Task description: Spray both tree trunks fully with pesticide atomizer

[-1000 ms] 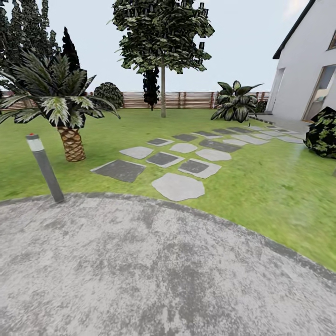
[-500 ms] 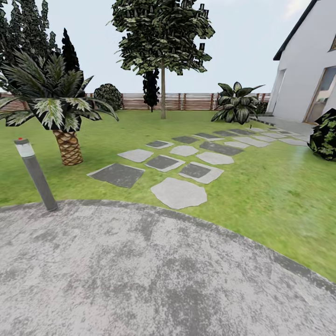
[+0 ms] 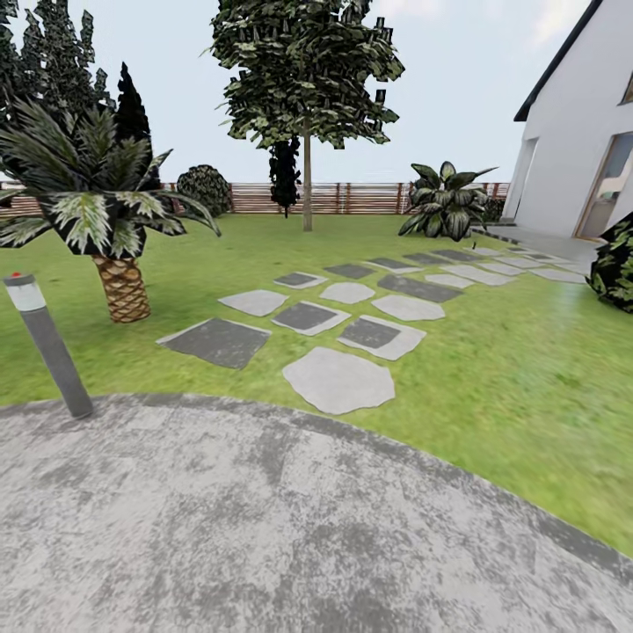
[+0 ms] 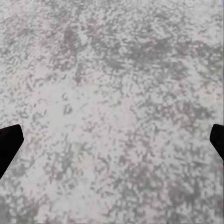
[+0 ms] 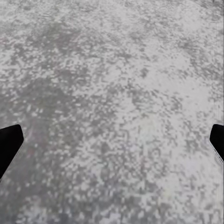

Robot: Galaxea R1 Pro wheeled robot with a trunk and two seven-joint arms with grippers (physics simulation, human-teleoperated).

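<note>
Camera rolled forward, so the lamp post point(image 3: 46, 343) and palm point(image 3: 105, 211) slid left in the head view. Lawn point(image 3: 519, 369) with stepping stones point(image 3: 338, 380) lay ahead; one tree point(image 3: 306, 171) stood by the fence point(image 3: 352, 197). Both grippers, left point(image 4: 112, 142) and right point(image 5: 112, 142), hung spread apart over grey paving point(image 3: 264, 527) (holding nothing).

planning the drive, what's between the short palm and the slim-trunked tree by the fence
In the head view, bare lawn lies between the short palm and the tree; the paving slabs sit off to the side.
</note>
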